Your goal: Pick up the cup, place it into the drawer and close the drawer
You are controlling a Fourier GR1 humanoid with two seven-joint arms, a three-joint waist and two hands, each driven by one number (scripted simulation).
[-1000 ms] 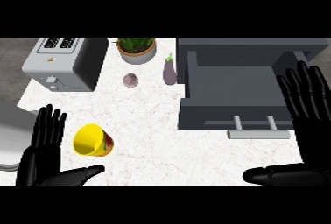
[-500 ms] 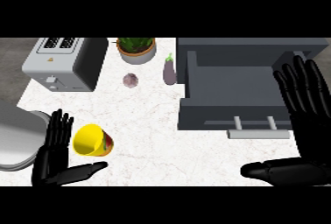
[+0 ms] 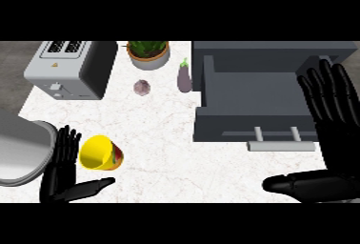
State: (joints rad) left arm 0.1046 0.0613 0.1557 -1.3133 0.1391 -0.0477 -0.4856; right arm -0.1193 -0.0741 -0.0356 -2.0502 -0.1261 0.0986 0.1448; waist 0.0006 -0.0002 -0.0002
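Here, one yellow cup [image 3: 97,152], one open drawer [image 3: 256,95], one toaster [image 3: 67,69].

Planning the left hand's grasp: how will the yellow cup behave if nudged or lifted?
The yellow cup seems to lie on its side, so a nudge would probably roll it. It looks rigid and hollow, likely light. Its smooth wall may slip in the open left hand beside it.
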